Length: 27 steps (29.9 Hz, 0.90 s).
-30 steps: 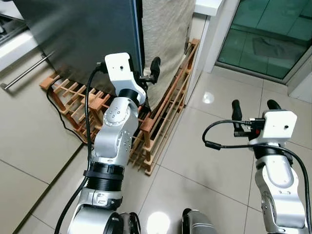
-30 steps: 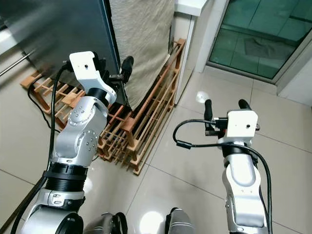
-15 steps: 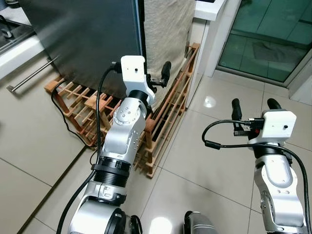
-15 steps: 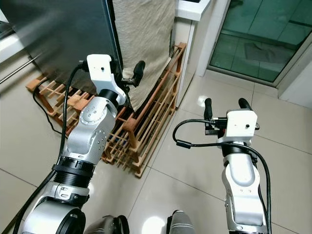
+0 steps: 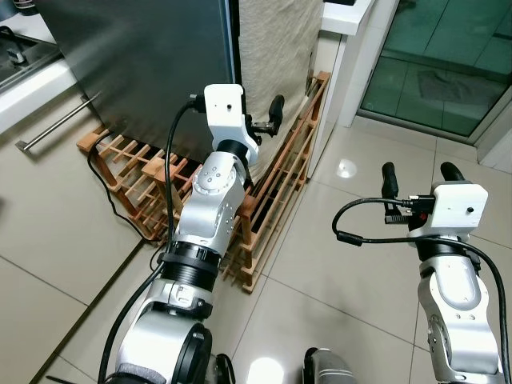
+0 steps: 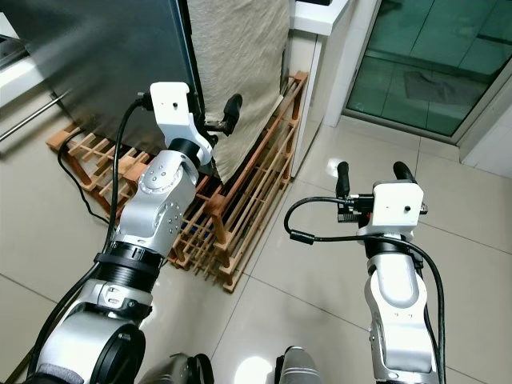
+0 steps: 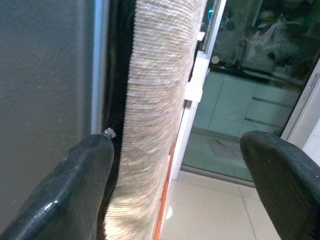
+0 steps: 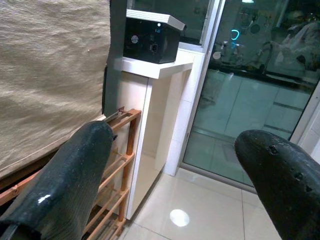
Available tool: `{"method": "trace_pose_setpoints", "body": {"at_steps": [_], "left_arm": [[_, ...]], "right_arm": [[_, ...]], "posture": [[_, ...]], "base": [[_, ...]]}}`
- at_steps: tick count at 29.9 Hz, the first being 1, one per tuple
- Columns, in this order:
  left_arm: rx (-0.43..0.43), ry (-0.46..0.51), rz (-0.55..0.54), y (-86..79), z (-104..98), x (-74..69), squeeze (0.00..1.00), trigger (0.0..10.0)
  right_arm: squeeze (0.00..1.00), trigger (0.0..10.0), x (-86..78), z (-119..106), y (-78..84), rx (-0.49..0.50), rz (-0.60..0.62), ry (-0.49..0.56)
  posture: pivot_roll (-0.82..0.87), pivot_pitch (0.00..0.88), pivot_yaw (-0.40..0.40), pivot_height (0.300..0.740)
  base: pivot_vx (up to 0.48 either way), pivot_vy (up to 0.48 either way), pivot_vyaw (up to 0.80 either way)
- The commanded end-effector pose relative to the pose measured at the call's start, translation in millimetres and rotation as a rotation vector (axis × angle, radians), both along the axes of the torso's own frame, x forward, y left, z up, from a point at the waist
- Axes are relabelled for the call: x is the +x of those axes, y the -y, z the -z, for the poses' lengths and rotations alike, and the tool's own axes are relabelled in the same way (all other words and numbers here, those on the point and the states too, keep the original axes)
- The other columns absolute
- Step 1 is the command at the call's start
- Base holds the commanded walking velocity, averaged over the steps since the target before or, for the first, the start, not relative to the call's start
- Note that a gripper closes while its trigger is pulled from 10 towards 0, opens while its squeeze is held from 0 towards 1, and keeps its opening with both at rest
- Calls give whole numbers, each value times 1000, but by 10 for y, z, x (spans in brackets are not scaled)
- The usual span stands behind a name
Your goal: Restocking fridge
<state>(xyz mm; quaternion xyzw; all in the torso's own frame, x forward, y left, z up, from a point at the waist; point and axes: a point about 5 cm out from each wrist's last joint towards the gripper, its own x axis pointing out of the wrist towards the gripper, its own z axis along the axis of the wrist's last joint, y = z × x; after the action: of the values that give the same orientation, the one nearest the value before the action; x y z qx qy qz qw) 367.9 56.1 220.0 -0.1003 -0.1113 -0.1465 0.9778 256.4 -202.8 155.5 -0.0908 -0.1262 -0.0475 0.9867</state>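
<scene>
The fridge's dark grey door (image 5: 144,64) stands at the upper left, its right edge (image 7: 100,75) beside a narrow dark gap. A beige woven surface (image 7: 160,100) covers the side just past that gap. My left gripper (image 5: 256,120) is raised at that edge and open; in the left wrist view the fingers (image 7: 85,190) stand either side of the gap and the beige surface, holding nothing. My right gripper (image 5: 419,174) hovers open over the tiled floor to the right, nothing between its fingers (image 8: 75,175).
A wooden slatted rack (image 5: 264,208) lies on the floor against the fridge's foot, with a black cable (image 5: 112,200) beside it. A steel bar handle (image 5: 56,124) juts out at far left. A white cabinet holding a black box (image 8: 152,40) and a glass door (image 5: 432,64) stand to the right.
My left gripper has moved right, towards the fridge door's edge, and now sits in front of it. The head camera has shifted slightly. The right arm has held still.
</scene>
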Motion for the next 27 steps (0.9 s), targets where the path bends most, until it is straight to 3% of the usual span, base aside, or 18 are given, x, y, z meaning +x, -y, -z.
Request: {"method": "trace_pose_setpoints", "body": {"at_steps": [1, 13, 27], "left_arm": [[-1, -1, 1, 32, -16, 32, 0, 10000], [-28, -26, 0, 109, -20, 102, 0, 10000], [-75, -62, -74, -6, 30, 133, 0, 10000]], "right_arm": [[0, 10000, -37, 26, 18, -4, 14, -7], [0, 10000, -77, 38, 17, -4, 24, -11], [0, 10000, -112, 52, 21, -4, 30, -21]], "posture": [[-263, 107, 72, 723], [-274, 124, 77, 723], [-275, 141, 75, 723]], "base": [[0, 0, 0], [0, 0, 0], [0, 0, 0]]}}
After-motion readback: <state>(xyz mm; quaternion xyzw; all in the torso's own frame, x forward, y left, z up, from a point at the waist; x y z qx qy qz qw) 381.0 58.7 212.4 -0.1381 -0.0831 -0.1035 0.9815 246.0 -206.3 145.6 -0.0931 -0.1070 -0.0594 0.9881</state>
